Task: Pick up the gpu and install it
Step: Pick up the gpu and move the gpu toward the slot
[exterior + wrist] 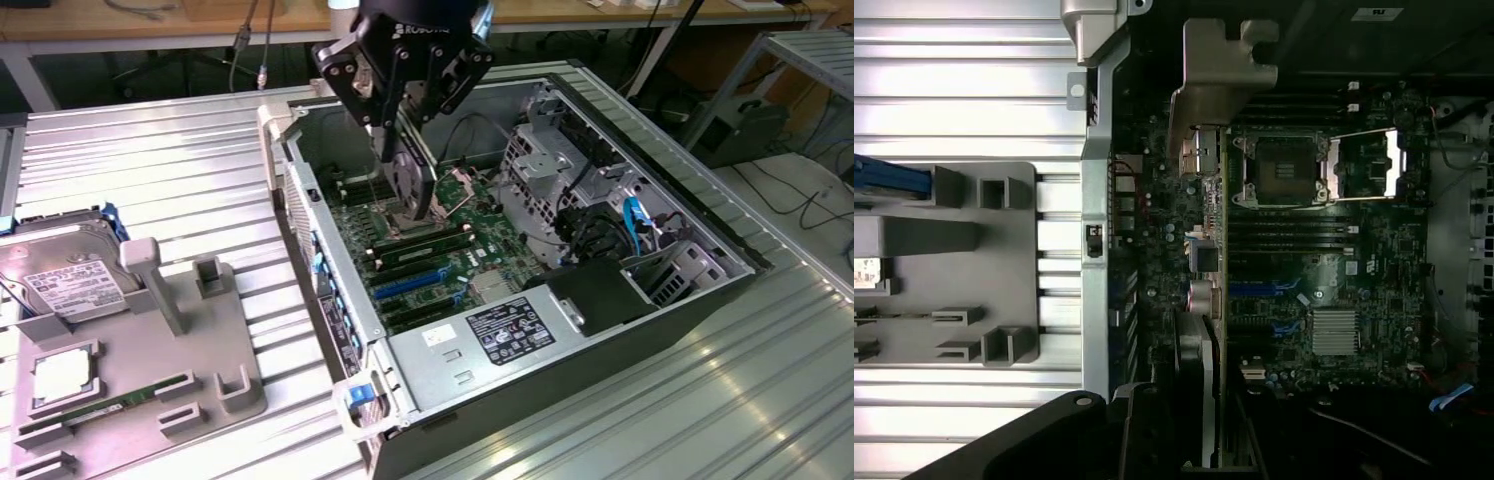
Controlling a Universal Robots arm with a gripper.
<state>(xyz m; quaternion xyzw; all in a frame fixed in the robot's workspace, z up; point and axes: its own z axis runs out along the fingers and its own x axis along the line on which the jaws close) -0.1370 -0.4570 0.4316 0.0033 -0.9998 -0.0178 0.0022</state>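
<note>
Hanging on edge inside the open computer case [318, 250], the gpu [416, 188] is up above the motherboard [461, 245] and not seated in any slot yet. The gripper [400, 135] has its fingers clamped on the card's upper part, one on each face, so it's properly held, not just touched. The wrist view catches the card edge-on [1215, 260] with its pale metal bracket [1219, 85] at the end away from the fingers. The blue slots [407, 285] on the board are close by.

My take on handling: it looks light and stiff, but thin and easy to damage. I'd hold it on the top edge around the middle so it doesn't swing, keeping off the bottom connector edge and anything soldered on the faces. The bracket looks like the tough bit.

Off to the exterior view's left, close beside the case, a grey holder tray [187, 385] sits on the ribbed metal table [160, 150], carrying a hard drive [67, 275] and a green memory stick [87, 410].
</note>
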